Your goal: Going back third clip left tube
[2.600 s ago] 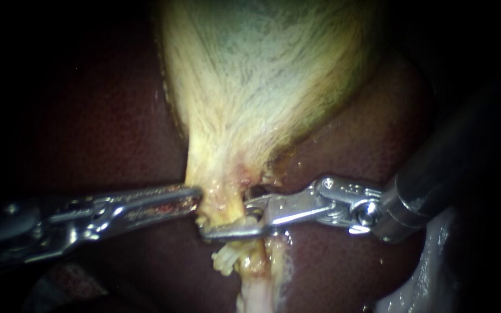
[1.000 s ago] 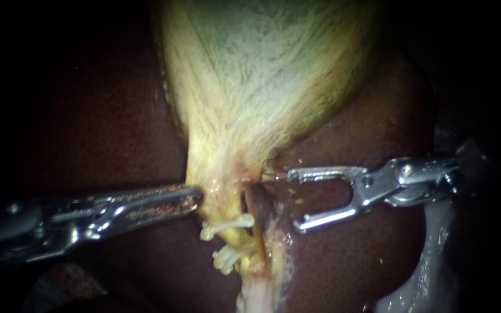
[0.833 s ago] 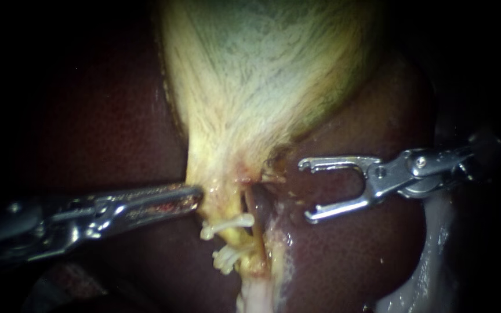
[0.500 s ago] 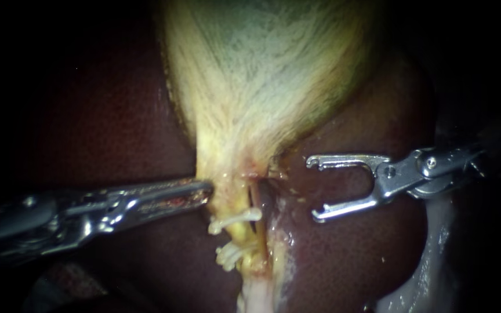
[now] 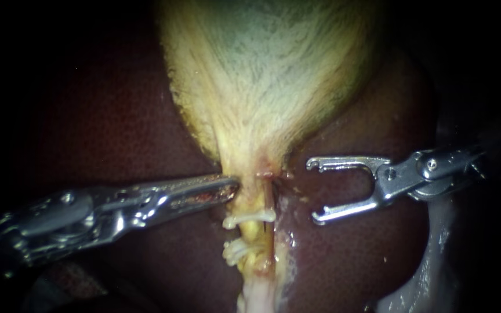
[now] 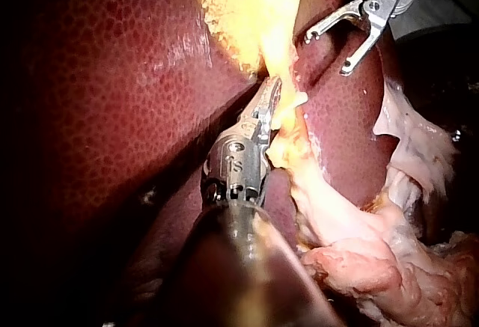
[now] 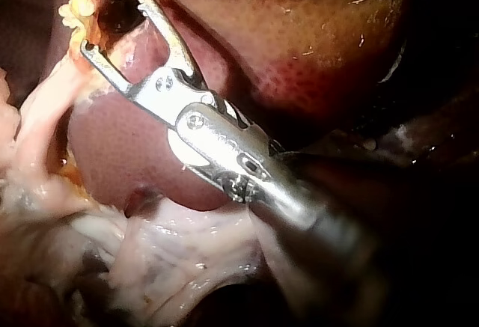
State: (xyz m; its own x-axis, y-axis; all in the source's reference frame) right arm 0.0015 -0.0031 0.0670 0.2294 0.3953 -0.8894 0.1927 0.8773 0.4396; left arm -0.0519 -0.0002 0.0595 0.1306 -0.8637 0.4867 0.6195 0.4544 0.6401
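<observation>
The pale yellow gallbladder [image 5: 268,75] narrows to a neck over the dark liver [image 5: 117,116]. Below the neck, three white clips [image 5: 249,218] [image 5: 238,250] sit across the yellowish left tube [image 5: 251,233]. A thin brown tube [image 5: 269,200] runs just to their right. My left instrument [image 5: 227,188] has its jaws shut on the neck's left edge, right above the upper clip; the left wrist view shows its tip [image 6: 271,95] buried in the yellow tissue. My right instrument [image 5: 314,191] hangs to the right of the tubes, its jaws wide open and empty [image 7: 112,22], touching nothing.
Pale, glistening loose tissue [image 5: 430,261] lies at the lower right beyond the liver's edge, and also shows under my right instrument's shaft [image 7: 150,252]. The liver surrounds the tubes on both sides.
My right instrument opened, left a white clip on the left tube and drew back to the right. My left instrument moved right, carrying the gallbladder's neck and clips with it.
</observation>
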